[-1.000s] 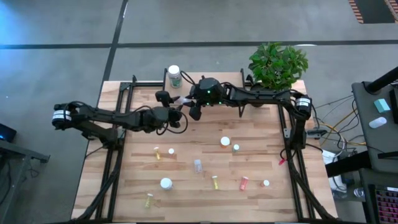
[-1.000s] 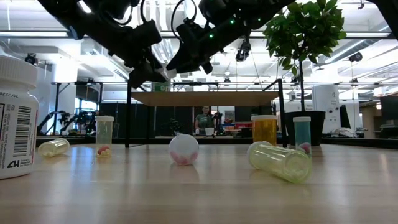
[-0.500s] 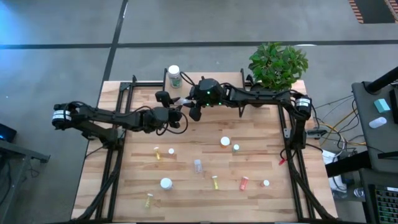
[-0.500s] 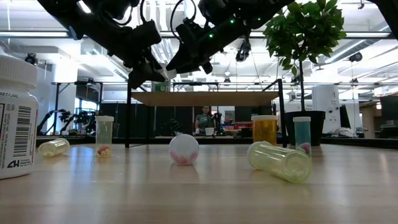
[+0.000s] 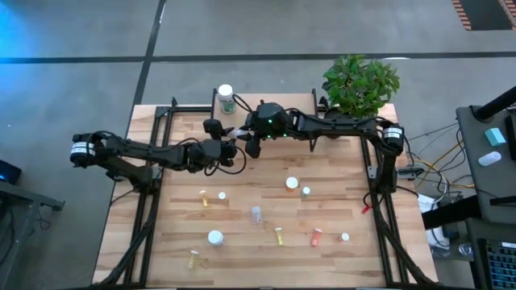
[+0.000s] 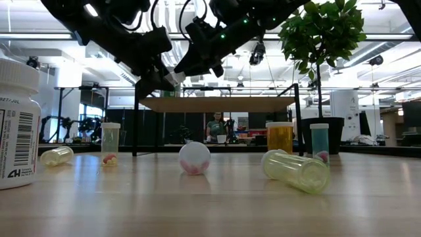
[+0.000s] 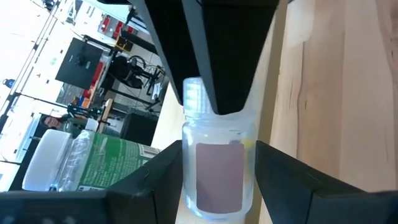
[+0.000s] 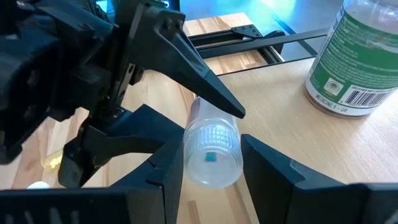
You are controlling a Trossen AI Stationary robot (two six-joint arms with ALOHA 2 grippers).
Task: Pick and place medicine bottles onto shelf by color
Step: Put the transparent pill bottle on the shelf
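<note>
The clear vial point(image 8: 211, 152) hangs above the shelf point(image 6: 217, 104) at the worktop's point(image 5: 339, 209) far side, pinched by both the right claw point(image 8: 211, 163) and left claw point(image 7: 217, 168), apparently a mid-air handover. One green-labelled bottle point(image 5: 226, 98) stands beside them; the rest of the shelf looks free, though arms crowd it.

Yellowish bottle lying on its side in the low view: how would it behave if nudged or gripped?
The yellowish bottle lies on its side, so a nudge would probably roll it. It looks translucent and nearly empty, so likely light. Its smooth round wall might slip when gripped.
</note>
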